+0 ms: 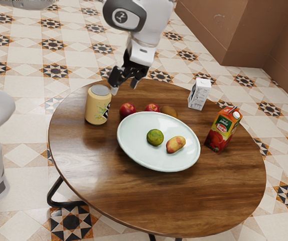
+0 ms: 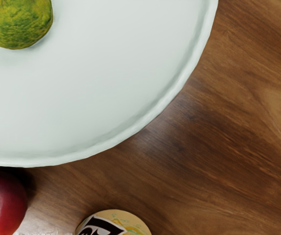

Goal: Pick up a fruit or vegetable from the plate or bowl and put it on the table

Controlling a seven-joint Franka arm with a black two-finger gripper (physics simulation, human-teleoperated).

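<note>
- The green fruit (image 1: pixel 155 137) lies on the plate, just below and right of the centre of the exterior view.
- The yellow-red fruit (image 1: pixel 175 144) is on the plate too, near the green fruit and to its right in that frame, with a gap between them.
- The plate (image 1: pixel 144 125) is pale and wide, and stands on the table (image 1: pixel 149 201).
- The end effector (image 1: pixel 124 86) is in the upper middle of the exterior view, above the table's far edge, up and left of the plate. Its fingers are spread, with nothing between them.
- Two red fruits, one (image 1: pixel 127 110) by the plate's upper left rim and one (image 1: pixel 152 108) at its upper edge, lie off the plate.
- A brown fruit (image 1: pixel 169 111) is beside the second, partly hidden by the rim.
- The yellow can (image 1: pixel 98 105) stands upright at the upper left of the table, near the first red fruit.
- The juice carton (image 1: pixel 223 129) stands right of the plate.
- The white carton (image 1: pixel 199 94) stands farther up, toward the upper right.
</note>
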